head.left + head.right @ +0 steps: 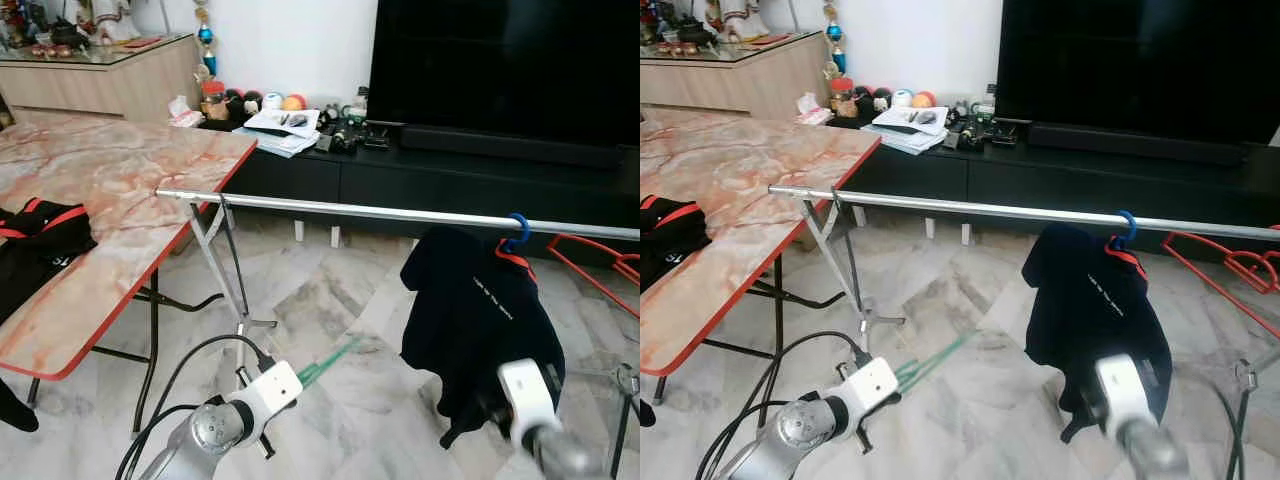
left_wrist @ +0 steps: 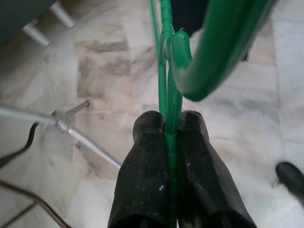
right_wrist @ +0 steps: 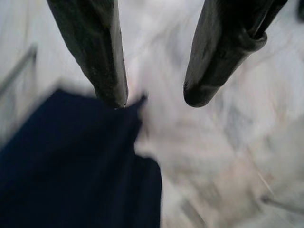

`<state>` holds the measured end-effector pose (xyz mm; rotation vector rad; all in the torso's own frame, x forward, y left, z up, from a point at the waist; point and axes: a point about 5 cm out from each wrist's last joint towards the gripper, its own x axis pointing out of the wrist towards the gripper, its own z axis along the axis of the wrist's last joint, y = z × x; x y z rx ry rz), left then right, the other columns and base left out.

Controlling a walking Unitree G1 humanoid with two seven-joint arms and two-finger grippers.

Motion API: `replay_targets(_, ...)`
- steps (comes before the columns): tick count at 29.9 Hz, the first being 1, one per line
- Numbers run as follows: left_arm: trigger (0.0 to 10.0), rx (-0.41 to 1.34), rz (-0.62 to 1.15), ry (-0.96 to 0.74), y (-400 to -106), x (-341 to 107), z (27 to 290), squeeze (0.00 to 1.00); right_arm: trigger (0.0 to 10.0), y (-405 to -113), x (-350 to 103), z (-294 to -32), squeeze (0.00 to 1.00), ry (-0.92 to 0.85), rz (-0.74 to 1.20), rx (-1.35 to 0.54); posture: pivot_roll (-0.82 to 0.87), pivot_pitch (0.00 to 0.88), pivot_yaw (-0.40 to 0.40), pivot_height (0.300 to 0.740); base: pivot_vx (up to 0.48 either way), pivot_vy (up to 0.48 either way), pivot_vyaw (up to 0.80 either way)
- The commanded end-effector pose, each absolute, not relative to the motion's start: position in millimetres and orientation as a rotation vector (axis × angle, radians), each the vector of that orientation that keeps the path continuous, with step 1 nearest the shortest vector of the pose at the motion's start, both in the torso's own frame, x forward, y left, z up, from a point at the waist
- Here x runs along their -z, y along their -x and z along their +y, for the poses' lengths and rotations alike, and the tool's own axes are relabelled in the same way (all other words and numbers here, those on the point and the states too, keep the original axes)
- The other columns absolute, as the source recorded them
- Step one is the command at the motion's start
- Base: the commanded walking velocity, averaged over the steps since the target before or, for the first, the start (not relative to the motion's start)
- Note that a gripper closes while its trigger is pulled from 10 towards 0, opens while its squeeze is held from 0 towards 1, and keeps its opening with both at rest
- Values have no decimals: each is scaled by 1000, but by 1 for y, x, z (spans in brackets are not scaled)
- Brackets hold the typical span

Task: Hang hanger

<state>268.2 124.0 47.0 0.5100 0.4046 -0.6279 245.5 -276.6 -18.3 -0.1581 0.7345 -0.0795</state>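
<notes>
My left gripper is shut on a thin green hanger, whose hook curves just beyond the fingertips. From the head camera the green hanger pokes out low over the floor, below the silver rail. A dark navy shirt hangs from the rail by a blue hanger hook. My right gripper is open with nothing between its fingers, close in front of the shirt's lower edge. The right wrist sits low, by the shirt's hem.
A marble-top folding table stands at the left with a black and red garment on it. Behind the rail runs a black TV console. Red hangers lie at the right. The rail's stand leg is near my left arm.
</notes>
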Motion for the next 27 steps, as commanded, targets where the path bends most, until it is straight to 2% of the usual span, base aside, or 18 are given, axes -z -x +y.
replay_targets(1,10000,550,377,-411,-263,-53,130,0,10000,-220,40,-274,0,-32,801,231,146,0,9,740,0,0,0)
replay_targets(3,10000,530,370,-386,-258,-54,131,0,10000,-204,53,-269,0,-167,833,305,151,0,11,740,0,0,0)
replay_targets(5,10000,540,365,-366,-254,-55,132,0,10000,-194,60,-266,0,-150,867,311,143,0,16,740,0,0,0)
replay_targets(6,10000,531,366,-352,-251,-55,133,0,10000,-184,66,-263,0,-125,908,314,123,0,22,740,0,0,0)
replay_targets(7,10000,492,363,-345,-249,-55,136,0,10000,-161,81,-252,0,-108,1009,299,133,0,17,740,0,0,0)
replay_targets(8,10000,492,363,-345,-249,-55,136,0,10000,-161,81,-252,0,-108,1009,299,133,0,17,740,0,0,0)
replay_targets(10,10000,474,362,-311,-246,-56,135,0,10000,-137,95,-238,0,-139,1101,304,156,0,10,740,0,0,0)
replay_targets(14,10000,481,360,-305,-246,-57,132,0,10000,-131,99,-229,0,-145,1121,287,158,0,12,740,0,0,0)
replay_targets(17,10000,491,373,-297,-245,-56,127,0,10000,-120,107,-203,0,-177,1169,269,138,0,32,740,0,0,0)
replay_targets(19,10000,517,377,-309,-245,-56,122,0,10000,-121,109,-194,0,-120,1185,171,139,0,33,740,0,0,0)
replay_targets(27,10000,514,391,-314,-246,-55,125,0,10000,-128,105,-203,0,-132,1164,213,136,0,30,740,98,0,0)
